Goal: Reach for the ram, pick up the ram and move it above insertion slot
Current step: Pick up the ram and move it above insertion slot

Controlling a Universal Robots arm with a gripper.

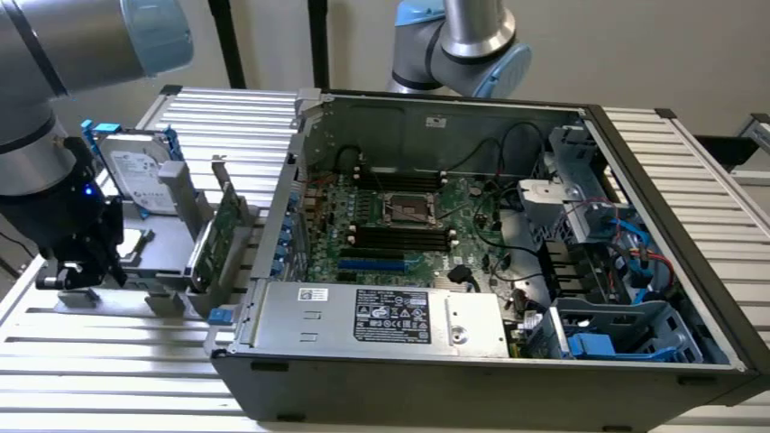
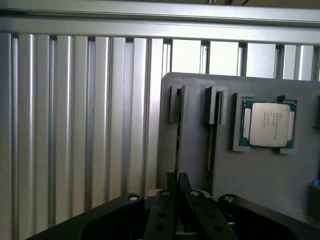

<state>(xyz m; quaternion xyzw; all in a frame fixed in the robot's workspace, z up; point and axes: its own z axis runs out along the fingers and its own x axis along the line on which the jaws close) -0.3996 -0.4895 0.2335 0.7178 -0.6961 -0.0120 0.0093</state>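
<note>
The ram (image 2: 177,140) is held on edge at a slot of the grey holder plate (image 2: 195,165), so I see it as a thin dark line. That line runs straight in between my gripper's (image 2: 177,181) black fingers (image 2: 169,187), which are closed against its two sides. In the exterior view the gripper (image 1: 75,271) hangs low at the holder's end on that view's left. The motherboard's long black insertion slots (image 1: 398,236) lie inside the open computer case (image 1: 361,352), well off towards that view's right.
A second narrow slot (image 2: 213,130) and a CPU (image 2: 268,124) in its recess sit beside the ram on the plate. A silver hard drive (image 1: 135,171) and a green expansion card (image 1: 216,239) stand upright between gripper and case. The table is ribbed aluminium (image 2: 75,125).
</note>
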